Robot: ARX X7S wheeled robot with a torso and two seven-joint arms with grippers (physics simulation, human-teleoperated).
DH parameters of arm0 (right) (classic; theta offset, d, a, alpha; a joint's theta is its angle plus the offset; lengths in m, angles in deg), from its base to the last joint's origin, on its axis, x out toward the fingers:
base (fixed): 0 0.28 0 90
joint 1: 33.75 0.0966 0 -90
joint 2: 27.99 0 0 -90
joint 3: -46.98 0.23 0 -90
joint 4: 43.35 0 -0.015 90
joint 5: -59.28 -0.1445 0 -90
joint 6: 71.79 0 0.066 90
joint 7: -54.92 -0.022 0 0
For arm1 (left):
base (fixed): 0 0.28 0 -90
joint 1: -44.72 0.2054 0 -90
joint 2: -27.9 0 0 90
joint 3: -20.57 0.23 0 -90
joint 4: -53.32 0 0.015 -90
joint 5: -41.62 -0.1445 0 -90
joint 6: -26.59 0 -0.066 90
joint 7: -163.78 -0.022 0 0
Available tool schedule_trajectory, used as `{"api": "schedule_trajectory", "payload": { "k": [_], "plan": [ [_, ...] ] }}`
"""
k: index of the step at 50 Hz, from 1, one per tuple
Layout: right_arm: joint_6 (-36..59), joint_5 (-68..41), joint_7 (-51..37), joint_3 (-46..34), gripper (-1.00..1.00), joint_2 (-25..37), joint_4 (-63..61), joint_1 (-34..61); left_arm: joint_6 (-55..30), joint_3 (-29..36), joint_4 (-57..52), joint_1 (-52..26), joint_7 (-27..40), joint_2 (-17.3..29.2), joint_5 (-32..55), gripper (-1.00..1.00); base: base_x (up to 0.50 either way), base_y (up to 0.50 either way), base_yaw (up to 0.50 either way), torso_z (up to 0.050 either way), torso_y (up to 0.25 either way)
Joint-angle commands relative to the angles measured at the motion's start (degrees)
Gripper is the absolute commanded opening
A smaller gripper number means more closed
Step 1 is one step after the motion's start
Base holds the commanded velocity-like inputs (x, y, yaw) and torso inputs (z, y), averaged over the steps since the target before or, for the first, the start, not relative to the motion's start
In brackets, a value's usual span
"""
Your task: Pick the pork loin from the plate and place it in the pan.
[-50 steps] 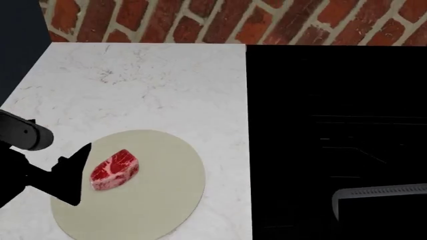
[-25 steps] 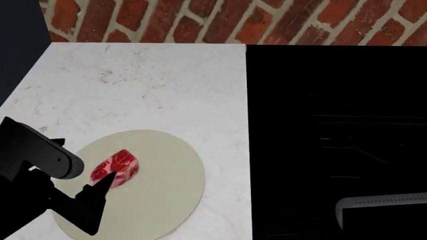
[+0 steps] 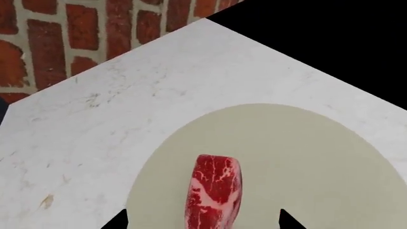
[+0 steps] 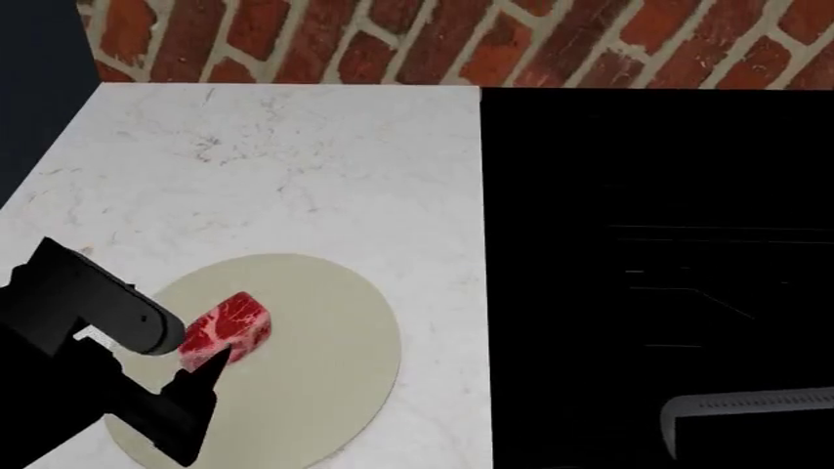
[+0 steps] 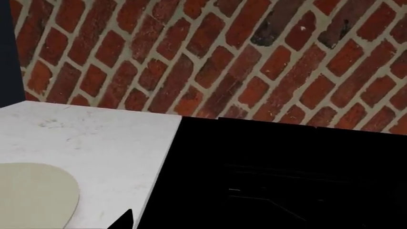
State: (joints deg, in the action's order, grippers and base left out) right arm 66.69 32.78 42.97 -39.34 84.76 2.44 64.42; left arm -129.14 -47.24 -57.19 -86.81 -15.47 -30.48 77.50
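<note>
The left gripper's point(image 3: 202, 222) spread jaws straddled the pork loin point(image 3: 215, 191), its length running straight between them.

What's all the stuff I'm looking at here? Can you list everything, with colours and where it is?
pork loin: one, red with white marbling, on the plate's left part, between the left gripper's fingertips.
plate: one, pale beige, near edge of the countertop.
countertop: one, white marble, left half of the head view.
black surface: one, right of the countertop; details too dark to tell.
brick wall: one, red with pale mortar, behind everything.
left gripper: one, black, open around the pork loin.
right gripper: one, grey part showing at lower right; state unclear.
</note>
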Motion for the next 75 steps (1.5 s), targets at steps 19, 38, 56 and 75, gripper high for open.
{"api": "schedule_trajectory", "payload": {
  "k": [19, 38, 56, 75],
  "plan": [
    [0.8, -2.1, -0.1, 2.9, 1.00, -1.0, -1.8, -0.9, 3.6, 1.9, 7.0, -3.1, -3.9, -2.5, -2.1, 1.00, 0.00, 0.00, 0.00, 0.000, 0.000],
    [0.0, -2.2, -0.7, 3.0, 1.00, -1.0, -1.8, -2.2, 6.7, 5.2, 13.6, -5.3, -5.8, -4.0, -4.4, 1.00, 0.00, 0.00, 0.00, 0.000, 0.000],
    [0.3, -3.0, -1.2, 3.3, 1.00, -0.8, -2.4, -2.4, 7.6, 6.3, 15.1, -4.7, -6.1, -4.2, -4.9, 1.00, 0.00, 0.00, 0.00, 0.000, 0.000],
    [0.4, -3.6, -1.9, 3.4, 1.00, -0.7, -2.7, -3.2, 8.0, 7.5, 16.1, -4.8, -6.4, -4.3, -5.3, 1.00, 0.00, 0.00, 0.00, 0.000, 0.000]
  ]
}}
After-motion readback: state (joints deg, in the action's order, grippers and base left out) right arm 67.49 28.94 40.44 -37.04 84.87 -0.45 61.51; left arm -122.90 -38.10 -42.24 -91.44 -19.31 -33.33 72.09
